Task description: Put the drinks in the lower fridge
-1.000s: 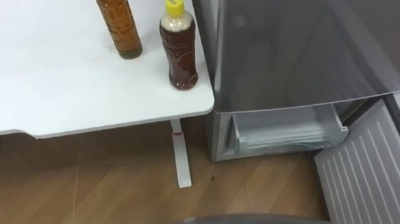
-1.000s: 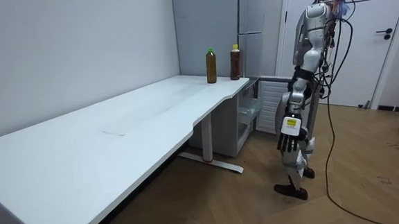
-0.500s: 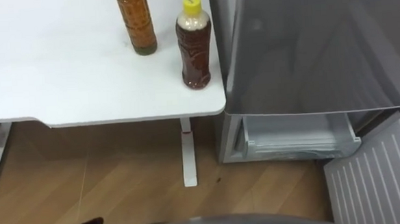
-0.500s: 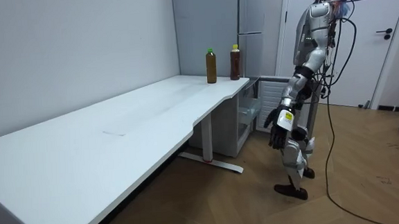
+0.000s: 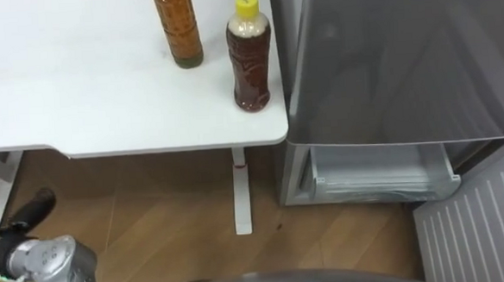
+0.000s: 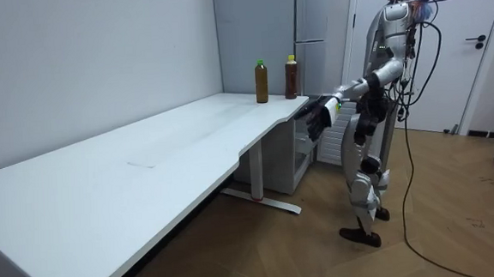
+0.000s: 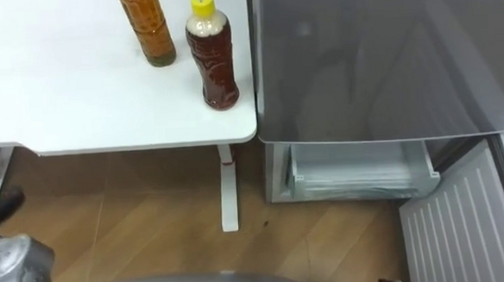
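Yellow-capped bottle [image 5: 250, 55], amber bottle [image 5: 177, 28] on table [image 5: 77, 98] beside fridge [image 5: 403, 64]; labels unreadable.

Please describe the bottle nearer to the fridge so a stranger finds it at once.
Look at the white table beside the grey fridge. Two bottles stand at its corner. The bottle nearest the fridge has a yellow cap and dark reddish drink; the other bottle is lighter amber.

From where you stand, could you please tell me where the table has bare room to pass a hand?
The white table is bare left of the amber bottle and along its front edge. The right corner is crowded: the yellow-capped brown bottle stands close beside the grey fridge, a narrow gap from the amber one.
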